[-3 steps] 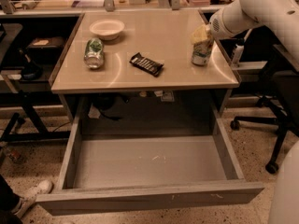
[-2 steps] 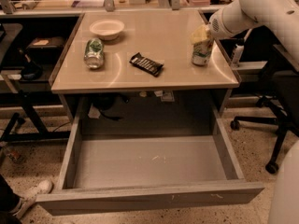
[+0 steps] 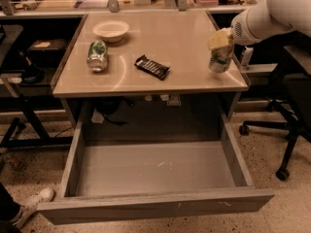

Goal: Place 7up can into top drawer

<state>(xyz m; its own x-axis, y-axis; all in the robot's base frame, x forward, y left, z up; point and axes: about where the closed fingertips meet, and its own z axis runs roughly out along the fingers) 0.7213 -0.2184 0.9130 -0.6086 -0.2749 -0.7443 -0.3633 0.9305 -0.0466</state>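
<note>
The 7up can (image 3: 221, 59), white with green patches, is upright at the right edge of the tabletop (image 3: 165, 42). My gripper (image 3: 219, 43) comes in from the right on the white arm and is shut on the can's top, its pale fingers (image 3: 217, 37) covering the lid. The top drawer (image 3: 155, 171) is pulled wide open below the table's front edge, and its grey floor is bare apart from small white scuffs.
A darker green can (image 3: 97, 56) lies on its side at the table's left. A white bowl (image 3: 111, 30) sits behind it. A black snack packet (image 3: 152, 66) lies mid-table. An office chair base (image 3: 272, 130) stands to the right, and a shoe (image 3: 34, 200) is at the lower left.
The gripper and the 7up can have shifted to the right, toward the table's right edge. Nothing else has moved.
</note>
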